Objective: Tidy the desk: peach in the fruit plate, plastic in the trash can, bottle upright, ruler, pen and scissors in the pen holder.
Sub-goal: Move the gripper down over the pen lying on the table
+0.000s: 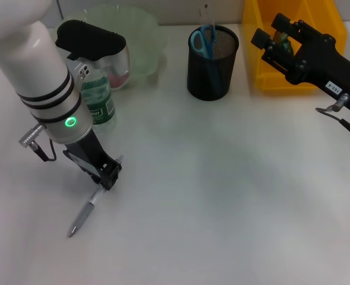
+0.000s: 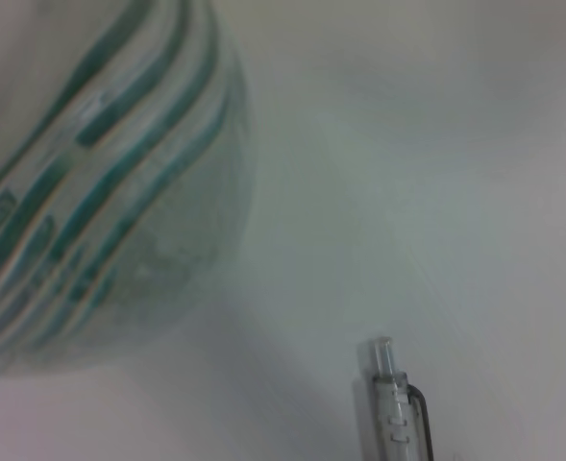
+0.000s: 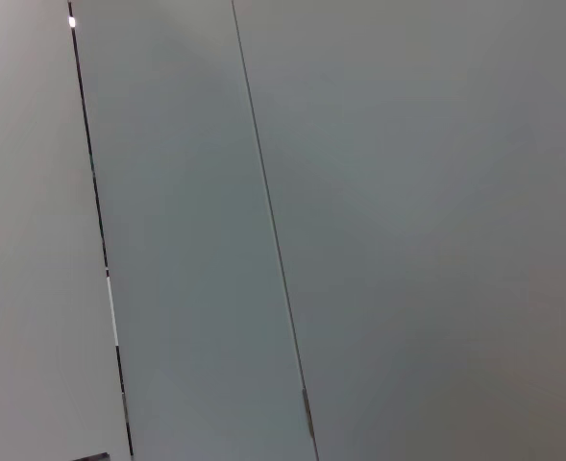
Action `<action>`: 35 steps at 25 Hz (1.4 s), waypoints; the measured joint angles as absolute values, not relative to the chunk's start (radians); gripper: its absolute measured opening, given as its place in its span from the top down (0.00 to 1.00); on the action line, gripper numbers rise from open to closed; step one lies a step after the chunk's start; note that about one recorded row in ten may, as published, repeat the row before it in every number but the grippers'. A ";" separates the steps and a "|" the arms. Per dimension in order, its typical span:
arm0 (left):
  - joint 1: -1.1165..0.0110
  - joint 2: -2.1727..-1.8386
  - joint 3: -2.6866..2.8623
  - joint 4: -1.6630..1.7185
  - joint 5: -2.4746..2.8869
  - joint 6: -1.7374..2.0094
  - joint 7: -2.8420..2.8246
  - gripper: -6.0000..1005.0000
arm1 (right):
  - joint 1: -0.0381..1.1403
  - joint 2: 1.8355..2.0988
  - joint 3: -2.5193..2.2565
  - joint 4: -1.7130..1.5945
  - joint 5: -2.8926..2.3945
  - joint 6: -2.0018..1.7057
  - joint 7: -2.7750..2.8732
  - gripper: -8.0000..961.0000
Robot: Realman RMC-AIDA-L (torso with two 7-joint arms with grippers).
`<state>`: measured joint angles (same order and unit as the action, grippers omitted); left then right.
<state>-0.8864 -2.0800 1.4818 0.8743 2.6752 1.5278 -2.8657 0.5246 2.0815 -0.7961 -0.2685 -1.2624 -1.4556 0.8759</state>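
A: Where is the left end effector (image 1: pixel 108 176)?

B: Low over the table (image 1: pixel 222 196), toward its left edge, right at the upper end of the pen (image 1: pixel 90 205). Its black fingers sit on either side of the pen's top, but whether they are pressed shut on it I cannot tell.

A: And the pen itself?

B: It lies flat on the table, running diagonally from the end effector down toward the near left corner. The left wrist view shows its clear barrel and clip end (image 2: pixel 395 403) on the white surface.

A: The bottle?

B: The bottle (image 1: pixel 97 101) stands upright just behind the left arm, near the far left of the table; its green-striped label fills one side of the left wrist view (image 2: pixel 100 182).

A: Other items?

B: The scissors (image 1: pixel 204 40) stand in the black mesh pen holder (image 1: pixel 212 62) by the far edge. A pale green fruit plate (image 1: pixel 133 38) sits at the far left, a yellow bin (image 1: pixel 293 44) at the far right.

A: The right end effector (image 1: pixel 270 37)?

B: Raised over the yellow bin, away from the work; its fingers are partly open.
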 joint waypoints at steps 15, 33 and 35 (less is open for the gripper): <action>-0.893 -2.080 1.483 0.877 2.675 1.528 -2.855 0.87 | 0.526 2.082 -0.793 -0.268 -1.262 -1.456 0.876 0.36; -0.924 -2.080 1.583 0.947 2.667 1.545 -2.825 0.70 | 0.526 2.082 -0.781 -0.268 -1.262 -1.454 0.876 0.36; -0.925 -2.080 1.585 0.951 2.663 1.542 -2.825 0.61 | 0.526 2.082 -0.779 -0.268 -1.261 -1.454 0.875 0.36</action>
<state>-0.9254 -2.0800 1.5846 0.9512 2.6626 1.5419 -2.8253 0.5261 2.0816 -0.7795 -0.2684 -1.2612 -1.4539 0.8753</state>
